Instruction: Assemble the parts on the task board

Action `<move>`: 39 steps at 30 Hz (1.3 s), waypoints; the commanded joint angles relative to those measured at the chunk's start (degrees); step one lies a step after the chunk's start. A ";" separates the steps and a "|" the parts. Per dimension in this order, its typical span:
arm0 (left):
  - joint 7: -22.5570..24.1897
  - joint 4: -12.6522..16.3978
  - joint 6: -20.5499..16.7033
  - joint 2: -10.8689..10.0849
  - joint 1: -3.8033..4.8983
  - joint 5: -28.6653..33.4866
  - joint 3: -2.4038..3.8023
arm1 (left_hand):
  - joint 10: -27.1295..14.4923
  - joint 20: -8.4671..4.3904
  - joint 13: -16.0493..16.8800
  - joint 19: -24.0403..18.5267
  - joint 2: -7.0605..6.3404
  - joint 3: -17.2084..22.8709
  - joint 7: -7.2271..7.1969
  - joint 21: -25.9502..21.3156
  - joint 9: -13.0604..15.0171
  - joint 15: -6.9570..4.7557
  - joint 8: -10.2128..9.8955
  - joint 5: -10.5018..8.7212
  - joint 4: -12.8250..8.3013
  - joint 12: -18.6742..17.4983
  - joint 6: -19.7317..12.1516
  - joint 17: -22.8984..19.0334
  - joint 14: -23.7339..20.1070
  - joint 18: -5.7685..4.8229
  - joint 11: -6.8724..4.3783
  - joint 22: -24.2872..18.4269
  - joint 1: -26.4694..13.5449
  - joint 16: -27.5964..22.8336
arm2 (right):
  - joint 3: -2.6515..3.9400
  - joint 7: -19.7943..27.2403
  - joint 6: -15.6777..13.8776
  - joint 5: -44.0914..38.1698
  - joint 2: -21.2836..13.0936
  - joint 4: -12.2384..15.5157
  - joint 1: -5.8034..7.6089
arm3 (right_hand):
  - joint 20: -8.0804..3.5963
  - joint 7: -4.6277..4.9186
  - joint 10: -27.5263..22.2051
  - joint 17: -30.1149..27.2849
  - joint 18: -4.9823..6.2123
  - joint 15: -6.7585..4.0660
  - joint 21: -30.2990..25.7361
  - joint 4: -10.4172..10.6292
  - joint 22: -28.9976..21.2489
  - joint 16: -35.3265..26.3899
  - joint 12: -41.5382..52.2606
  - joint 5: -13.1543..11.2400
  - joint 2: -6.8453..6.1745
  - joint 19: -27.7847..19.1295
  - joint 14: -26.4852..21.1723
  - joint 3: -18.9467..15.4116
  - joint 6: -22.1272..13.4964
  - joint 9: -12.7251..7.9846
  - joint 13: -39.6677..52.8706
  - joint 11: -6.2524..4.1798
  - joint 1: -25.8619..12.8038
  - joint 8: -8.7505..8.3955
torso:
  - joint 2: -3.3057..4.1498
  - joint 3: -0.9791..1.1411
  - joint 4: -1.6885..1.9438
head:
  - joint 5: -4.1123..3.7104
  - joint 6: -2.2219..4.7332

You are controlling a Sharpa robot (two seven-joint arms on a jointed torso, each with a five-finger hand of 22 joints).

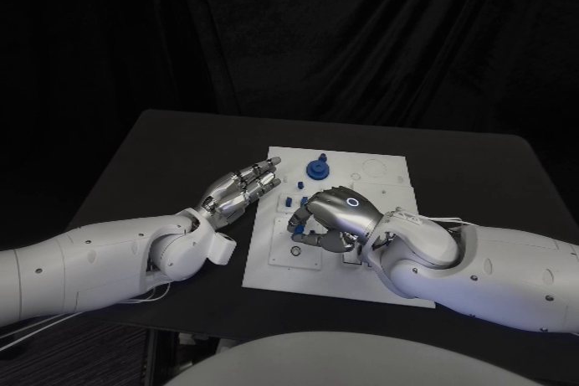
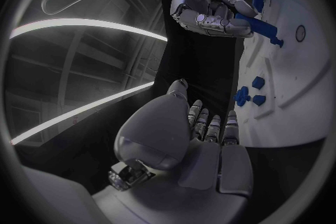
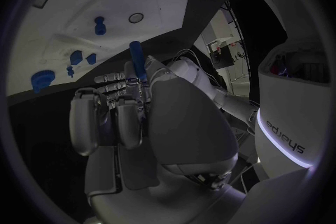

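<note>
Your stock at this moment:

- Task board (image 1: 380,172): white plate, centre of the black table (image 1: 145,151).
- Right hand (image 1: 338,218): over the board's near half, fingers curled round a long blue peg (image 3: 137,61) that juts out past them.
- Left hand (image 1: 242,189): just off the board's left edge, fingers straight and apart, holding nothing.
- Blue round part (image 1: 319,167): lying flat at the board's far side.
- Small blue parts (image 2: 252,89): clustered near the board's left edge.

White task board (image 1: 374,172); blue parts (image 1: 317,167); black table (image 1: 157,151); silver hands.
</note>
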 commanded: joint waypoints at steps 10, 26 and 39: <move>3.97 -0.19 1.05 0.45 -0.08 0.17 0.05 | -0.24 0.57 -0.07 -0.16 -0.26 -0.01 -0.09 0.02 0.01 0.18 0.09 -0.13 0.15 -0.03 -0.05 -0.08 -0.02 0.88 -0.23 -0.22 -0.26 -0.38 | 0.05 1.75 2.86 -6.24 1.25 -1.67 -1.80 | -0.06 0.18 1.24 5.19 -0.39 0.00 -0.39 -1.56 12.08 -0.06 -0.17 -0.33 -0.06 1.28 3.52 1.31 -0.65 0.13 0.08 -0.83 0.84 -0.59 | 0.08 -0.08 -0.05 | 0.62 -0.01; 3.84 -0.37 1.23 0.60 -0.09 0.17 0.05 | -0.31 0.79 -0.09 -0.12 -0.34 0.00 -0.11 0.04 -0.01 0.23 0.05 -0.14 0.08 -0.14 -0.24 -0.08 -0.02 0.94 -0.23 -0.13 -0.24 -0.38 | 0.05 1.70 3.45 -8.71 1.44 -2.95 -3.16 | -0.05 0.21 1.46 5.22 -0.40 0.02 -0.33 -1.64 12.10 -0.05 -0.24 -0.12 -0.28 1.29 3.51 1.28 -0.56 0.20 0.11 -0.81 0.80 -0.67 | 0.04 0.02 -0.21 | 1.44 -0.01; 3.64 -0.53 1.37 0.88 -0.13 0.17 0.05 | -0.34 0.85 -0.10 -0.12 -0.32 0.03 -0.10 0.04 -0.02 0.25 0.04 -0.14 0.07 -0.19 -0.27 -0.08 -0.02 0.96 -0.22 -0.15 -0.24 -0.38 | 0.05 1.73 3.45 -8.78 1.93 -3.70 -3.94 | -0.05 0.20 1.52 5.20 -0.40 0.02 -0.34 -1.64 12.09 -0.07 -0.25 -0.06 -0.32 1.28 3.50 1.27 -0.56 0.21 0.12 -0.81 0.78 -0.69 | 0.01 -0.07 -0.23 | 1.67 -0.01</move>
